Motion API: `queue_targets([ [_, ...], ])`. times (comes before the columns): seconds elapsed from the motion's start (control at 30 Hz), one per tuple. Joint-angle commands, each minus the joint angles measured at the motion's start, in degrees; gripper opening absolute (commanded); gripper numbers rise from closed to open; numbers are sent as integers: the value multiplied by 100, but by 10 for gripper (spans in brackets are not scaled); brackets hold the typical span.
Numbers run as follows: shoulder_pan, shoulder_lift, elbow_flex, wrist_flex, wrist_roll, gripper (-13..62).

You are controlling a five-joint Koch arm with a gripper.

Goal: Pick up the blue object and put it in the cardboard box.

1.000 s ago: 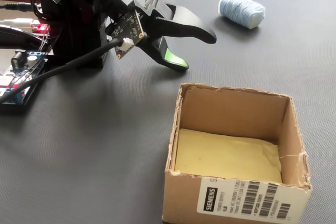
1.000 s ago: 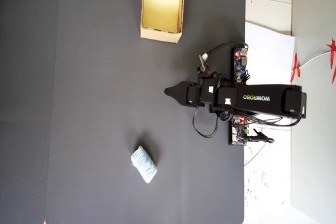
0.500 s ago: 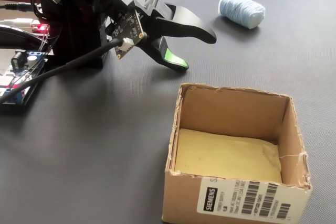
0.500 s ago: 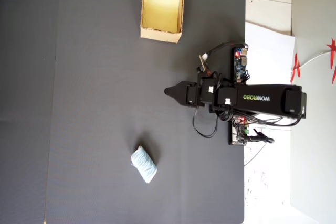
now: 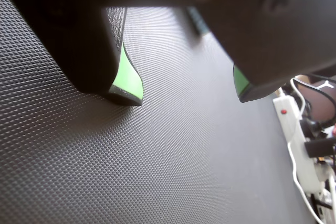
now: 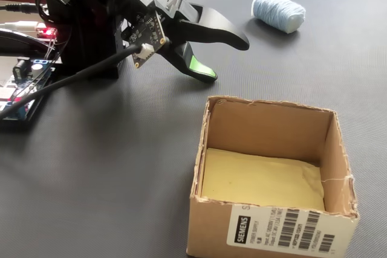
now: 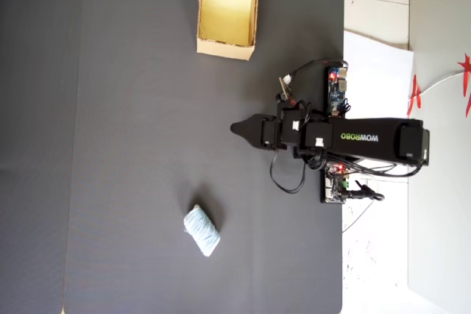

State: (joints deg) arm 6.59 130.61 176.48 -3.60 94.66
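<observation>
In the wrist view the gripper hangs close above the dark textured mat. Its two black jaws, each lined with a green pad, stand apart with bare mat between them, and they hold nothing. Off to the right of the jaws, past the mat's edge, lies a white power strip with cables. Only a sliver of the roll shows here, behind the gripper, and the box does not show.

In the fixed view the gripper reaches out from the black arm toward the right. The upper jaw arches over the lower green-padded one, a clear gap between their tips, so the jaws are released and empty. The blue object lies on the mat beyond the jaw tips, up and to the right, well apart from them. The cardboard box stands open below the jaws, nearer the camera, its yellowish floor bare and a barcode label on its front wall.

In the overhead view the gripper points left from the arm. The blue object lies on the mat below and slightly left of the tips, well apart. The cardboard box sits above the tips, near the mat's top edge, on the opposite side of the jaws from the roll.
</observation>
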Motion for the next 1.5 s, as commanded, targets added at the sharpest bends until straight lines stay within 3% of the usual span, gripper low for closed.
queue_targets([
  [0.0, -44, 475, 211, 580, 132, 340],
  [1.0, -3647, 501, 202, -237, 35, 339],
  [1.47, -4386, 413, -431, 88, -158, 329],
])
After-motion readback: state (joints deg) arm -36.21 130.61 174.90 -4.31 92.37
